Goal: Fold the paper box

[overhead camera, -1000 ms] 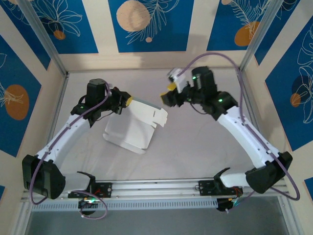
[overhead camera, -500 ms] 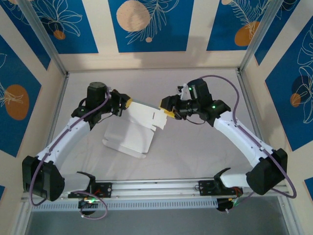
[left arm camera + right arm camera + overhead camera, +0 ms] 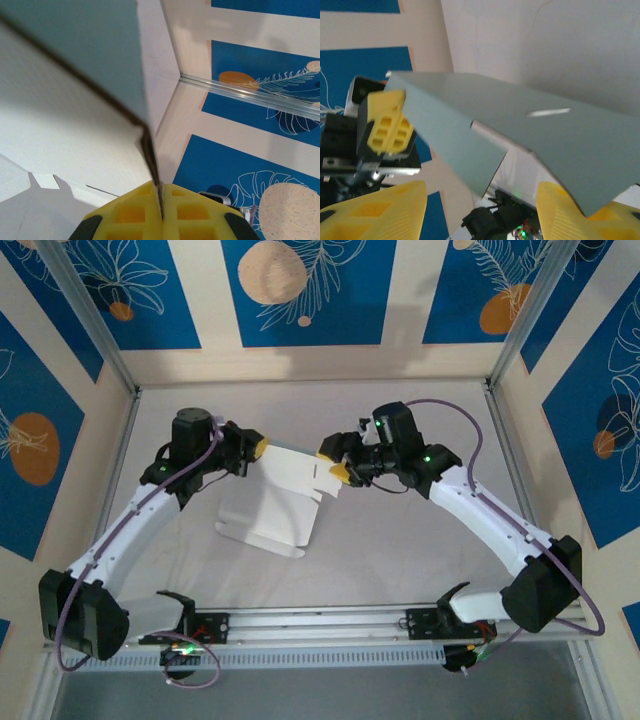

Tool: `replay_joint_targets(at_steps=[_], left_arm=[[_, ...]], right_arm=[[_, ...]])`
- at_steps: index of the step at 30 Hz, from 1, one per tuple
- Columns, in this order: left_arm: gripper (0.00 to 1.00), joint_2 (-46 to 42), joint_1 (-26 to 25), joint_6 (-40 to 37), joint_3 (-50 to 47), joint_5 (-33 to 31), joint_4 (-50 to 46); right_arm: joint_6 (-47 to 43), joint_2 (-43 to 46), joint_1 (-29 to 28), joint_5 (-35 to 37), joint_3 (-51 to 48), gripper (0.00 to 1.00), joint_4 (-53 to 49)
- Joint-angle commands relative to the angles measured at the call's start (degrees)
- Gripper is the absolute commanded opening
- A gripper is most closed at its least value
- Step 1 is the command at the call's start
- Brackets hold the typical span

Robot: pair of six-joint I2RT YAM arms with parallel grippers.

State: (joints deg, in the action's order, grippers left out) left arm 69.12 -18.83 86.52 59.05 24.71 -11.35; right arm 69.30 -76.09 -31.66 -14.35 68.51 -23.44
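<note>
The paper box [image 3: 285, 495] is a partly folded card, white face up, with its lower panel resting on the table and its upper panel lifted between the two grippers. My left gripper [image 3: 258, 448] is shut on the upper panel's left edge. In the left wrist view the yellow fingers [image 3: 135, 215] pinch the card's edge [image 3: 150, 150]. My right gripper [image 3: 335, 460] stands open at the panel's right end. In the right wrist view the mint-green face [image 3: 520, 120] hangs over the gap, with its flap reaching down between the spread fingers [image 3: 375, 210].
The grey table [image 3: 400, 530] is walled by blue and cream panels, with aluminium posts [image 3: 95, 325] at the back corners. A metal rail [image 3: 320, 625] runs along the near edge between the arm bases. The left gripper's yellow fingers [image 3: 387, 125] appear in the right wrist view.
The right gripper has swung down and left to the card's right end, and its jaws have widened. The left gripper has kept its grip, shifting slightly.
</note>
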Motion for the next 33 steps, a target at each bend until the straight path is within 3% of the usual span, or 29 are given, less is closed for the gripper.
replay_joint_targets(at_steps=[1, 13, 21, 33], left_arm=[[0.0, -2.84, -0.07, 0.01, 2.47, -0.83, -1.74], [0.0, -4.65, -1.41, 0.37, 1.67, -1.55, -2.36], [0.0, -4.53, -1.47, -0.08, 2.83, -3.21, -3.6], [0.0, -5.57, -1.74, 0.37, 1.99, -3.97, -2.88]], right_arm=[[-2.49, -0.65, 2.48, 0.62, 3.04, 0.57, -0.78], [-7.14, -3.62, 1.56, -8.71, 9.73, 0.35, -1.81], [-7.18, -3.69, -1.81, -9.73, 8.9, 0.37, -1.81], [-6.33, -1.59, -0.22, -5.23, 6.12, 0.44, -3.42]])
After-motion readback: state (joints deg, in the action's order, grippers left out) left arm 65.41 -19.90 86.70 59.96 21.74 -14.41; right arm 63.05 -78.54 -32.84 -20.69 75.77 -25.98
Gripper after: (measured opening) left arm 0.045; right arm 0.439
